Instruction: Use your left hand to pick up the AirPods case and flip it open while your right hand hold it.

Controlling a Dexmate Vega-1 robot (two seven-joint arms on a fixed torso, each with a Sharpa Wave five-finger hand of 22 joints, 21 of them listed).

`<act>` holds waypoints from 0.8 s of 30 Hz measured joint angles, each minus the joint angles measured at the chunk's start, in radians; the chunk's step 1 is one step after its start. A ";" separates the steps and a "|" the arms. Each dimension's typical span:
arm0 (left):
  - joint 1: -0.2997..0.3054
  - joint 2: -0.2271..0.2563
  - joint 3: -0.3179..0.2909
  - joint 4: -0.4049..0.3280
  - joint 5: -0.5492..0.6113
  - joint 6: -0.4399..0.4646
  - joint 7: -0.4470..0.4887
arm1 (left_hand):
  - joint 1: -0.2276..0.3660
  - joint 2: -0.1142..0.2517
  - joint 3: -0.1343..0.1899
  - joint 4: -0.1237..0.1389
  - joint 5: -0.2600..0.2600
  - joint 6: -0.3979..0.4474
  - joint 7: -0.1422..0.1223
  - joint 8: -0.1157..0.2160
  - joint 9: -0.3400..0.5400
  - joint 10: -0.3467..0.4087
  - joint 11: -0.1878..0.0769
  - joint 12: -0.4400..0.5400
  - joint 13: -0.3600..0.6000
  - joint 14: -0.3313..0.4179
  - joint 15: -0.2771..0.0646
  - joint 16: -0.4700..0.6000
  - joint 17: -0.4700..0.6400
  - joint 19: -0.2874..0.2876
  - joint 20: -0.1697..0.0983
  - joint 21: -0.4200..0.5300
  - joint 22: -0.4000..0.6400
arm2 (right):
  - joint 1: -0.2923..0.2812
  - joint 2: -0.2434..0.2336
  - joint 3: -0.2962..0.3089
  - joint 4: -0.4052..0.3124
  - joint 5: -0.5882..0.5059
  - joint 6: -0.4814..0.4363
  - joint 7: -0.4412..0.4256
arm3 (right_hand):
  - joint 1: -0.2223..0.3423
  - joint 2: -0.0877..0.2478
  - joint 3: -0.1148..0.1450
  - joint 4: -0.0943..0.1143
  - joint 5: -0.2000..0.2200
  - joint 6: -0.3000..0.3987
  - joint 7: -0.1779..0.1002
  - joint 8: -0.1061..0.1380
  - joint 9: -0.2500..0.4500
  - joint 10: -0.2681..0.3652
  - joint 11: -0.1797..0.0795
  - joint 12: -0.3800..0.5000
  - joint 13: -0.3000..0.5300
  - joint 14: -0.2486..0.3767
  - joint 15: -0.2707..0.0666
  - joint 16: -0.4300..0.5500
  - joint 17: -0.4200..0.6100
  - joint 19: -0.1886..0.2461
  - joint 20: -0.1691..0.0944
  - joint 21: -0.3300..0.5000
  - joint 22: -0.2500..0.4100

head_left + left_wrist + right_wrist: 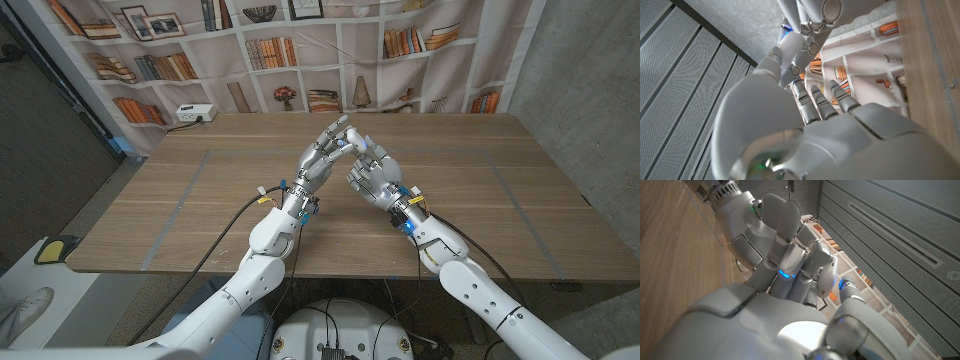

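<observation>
Both hands are raised over the middle of the wooden table, fingertips meeting. A small white rounded piece, which I take for the AirPods case, shows between them and is mostly hidden. My right hand reaches its fingers toward that spot; in the right wrist view a white rounded shape sits among its fingers. My left hand reaches up to the same spot. The left hand pinches the case. The left wrist view shows its fingers pointing at the right hand.
A white power strip lies at the table's far left corner. A bookshelf backdrop hangs behind the table. Bare wood lies on both sides of the hands, and cables trail from both forearms.
</observation>
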 measured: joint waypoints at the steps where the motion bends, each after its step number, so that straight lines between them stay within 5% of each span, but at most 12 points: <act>1: 0.000 0.000 0.000 0.000 0.000 0.001 -0.001 | 0.000 0.000 0.000 0.000 0.000 0.000 0.000 0.000 0.000 0.000 0.000 0.000 0.000 0.000 0.000 0.000 0.000 0.000 0.000 0.000 0.000 | 0.000 0.000 0.000 0.000 0.000 0.000 0.000 | 0.002 -0.002 0.007 -0.001 0.000 0.003 -0.002 0.000 0.000 0.001 0.001 0.000 0.000 0.000 0.000 0.000 0.000 -0.004 0.000 0.000 0.000; 14: 0.001 -0.001 0.002 0.003 -0.011 0.006 -0.016 | -0.005 0.000 0.000 0.000 0.000 0.000 0.000 0.000 0.000 0.003 0.003 0.000 0.000 0.000 0.000 0.000 0.000 -0.005 -0.006 0.000 0.000 | 0.010 -0.001 -0.007 0.000 -0.009 -0.001 -0.001 | 0.023 0.019 0.056 -0.007 -0.004 0.097 -0.025 0.008 0.000 0.018 0.007 0.000 -0.024 -0.001 -0.001 -0.004 -0.005 -0.022 0.004 0.025 -0.009; 24: 0.003 0.001 0.005 0.006 -0.017 0.011 -0.027 | -0.005 0.001 0.000 0.000 0.000 0.000 0.000 0.000 0.000 0.003 0.003 0.000 0.000 0.004 -0.001 0.000 0.000 -0.009 -0.002 0.000 0.000 | 0.013 -0.001 -0.011 0.005 -0.014 -0.001 0.001 | 0.031 0.012 0.068 -0.008 -0.004 0.111 -0.028 0.003 -0.002 0.021 0.011 0.005 -0.029 -0.005 -0.005 -0.008 -0.005 -0.023 0.005 0.034 -0.014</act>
